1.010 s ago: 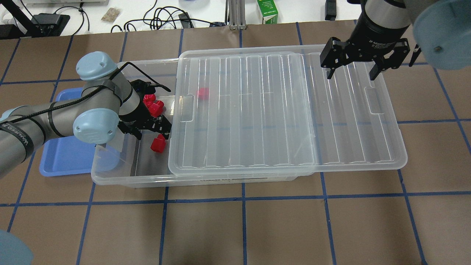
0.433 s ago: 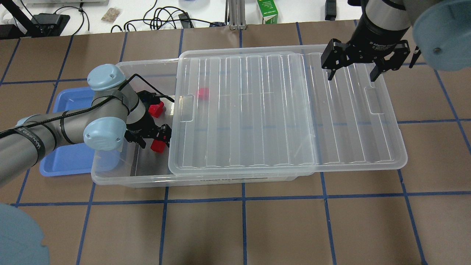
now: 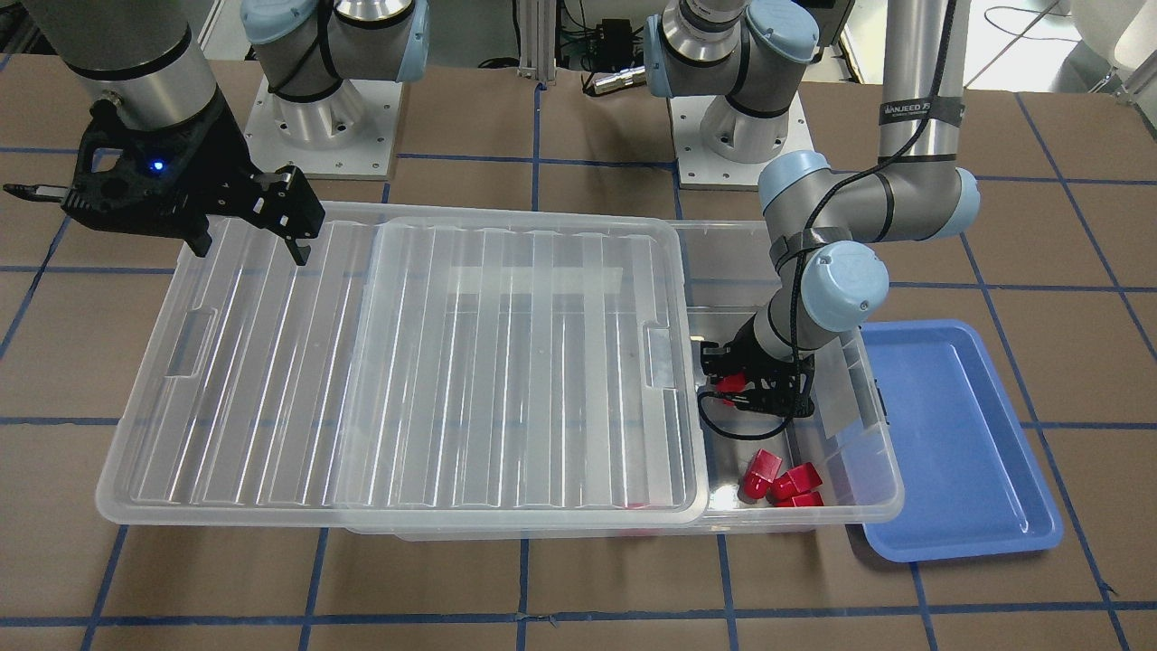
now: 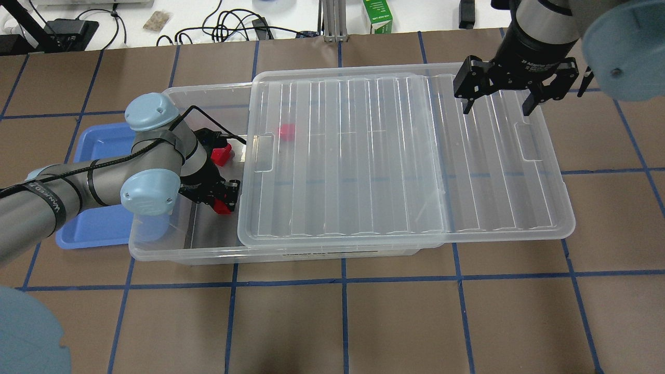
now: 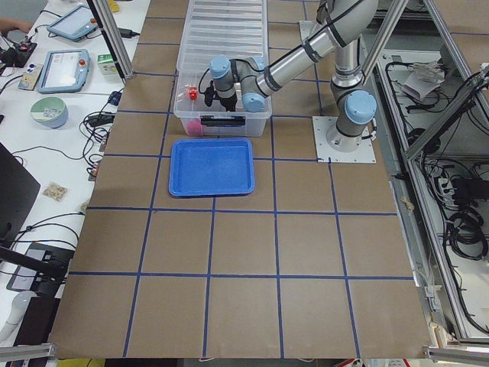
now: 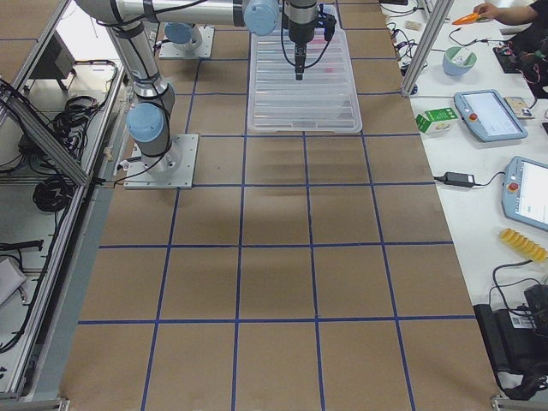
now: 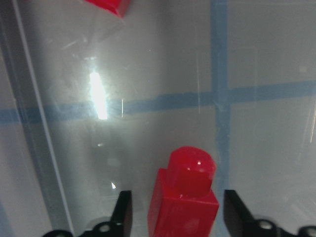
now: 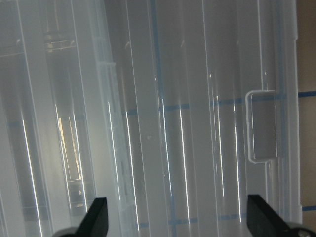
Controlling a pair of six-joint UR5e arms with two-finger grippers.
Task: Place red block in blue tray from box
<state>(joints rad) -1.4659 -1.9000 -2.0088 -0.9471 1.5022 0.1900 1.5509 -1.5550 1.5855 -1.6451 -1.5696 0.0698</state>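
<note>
The clear box (image 4: 182,250) has its ribbed lid (image 4: 389,156) slid to the right, so its left end is uncovered. My left gripper (image 4: 222,199) is down inside that open end. In the left wrist view its fingers (image 7: 123,213) stand on either side of one red block (image 7: 183,200) with small gaps, so it is open. That block also shows in the overhead view (image 4: 223,207). Another red block (image 4: 222,154) lies farther back, and one (image 4: 287,131) lies under the lid. The blue tray (image 4: 98,224) sits left of the box. My right gripper (image 4: 501,101) hangs open and empty over the lid.
In the front-facing view several red blocks (image 3: 779,477) cluster in the box corner beside the blue tray (image 3: 949,434). The lid (image 3: 407,362) overhangs the box toward the robot's right. Cables and a green carton (image 4: 377,16) lie beyond the table's far edge.
My left gripper has moved toward the table's near side and lowered around the lone red block. My right gripper has shifted only slightly over the lid.
</note>
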